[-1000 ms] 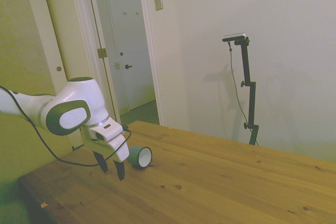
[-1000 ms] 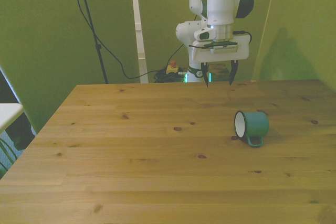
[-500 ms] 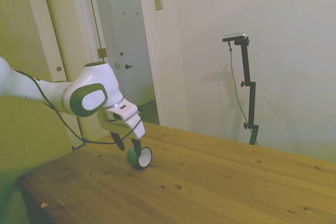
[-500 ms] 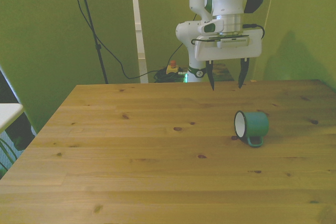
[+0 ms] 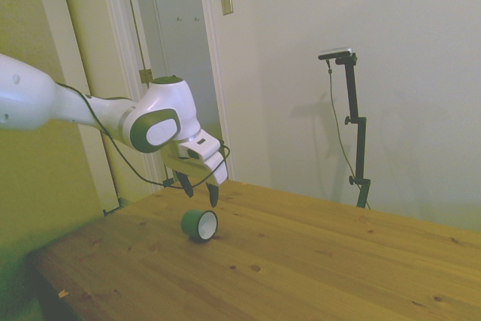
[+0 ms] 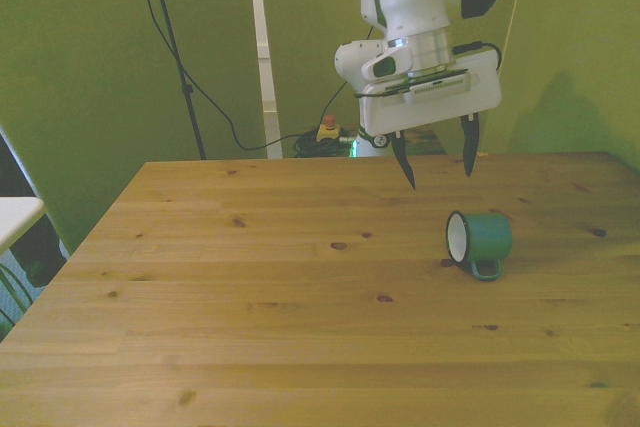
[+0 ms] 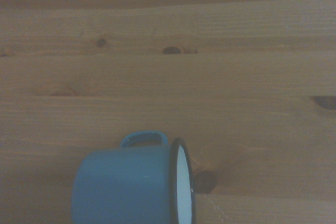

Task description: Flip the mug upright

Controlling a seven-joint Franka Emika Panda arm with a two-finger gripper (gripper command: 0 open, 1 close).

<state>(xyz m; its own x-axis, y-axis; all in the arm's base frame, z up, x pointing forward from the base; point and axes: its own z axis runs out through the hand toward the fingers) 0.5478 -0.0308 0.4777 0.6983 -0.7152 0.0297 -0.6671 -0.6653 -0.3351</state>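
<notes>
Mug (image 6: 480,243) lies on its side on the tabletop (image 6: 250,297), mouth toward the front view's left, handle apparently low. Gripper (image 6: 438,158) hovers above, spread wide and empty, likely lining up a grasp.

You see the mug (image 7: 126,184) lying on its side on the wooden table (image 7: 168,77); its loop handle (image 7: 143,139) and dark-edged white rim show.

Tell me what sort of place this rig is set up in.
Probably a room in a home or small office used as a test space, not a factory: a plank wooden table, a white panelled door in an open doorway, and a wall switch plate.
</notes>
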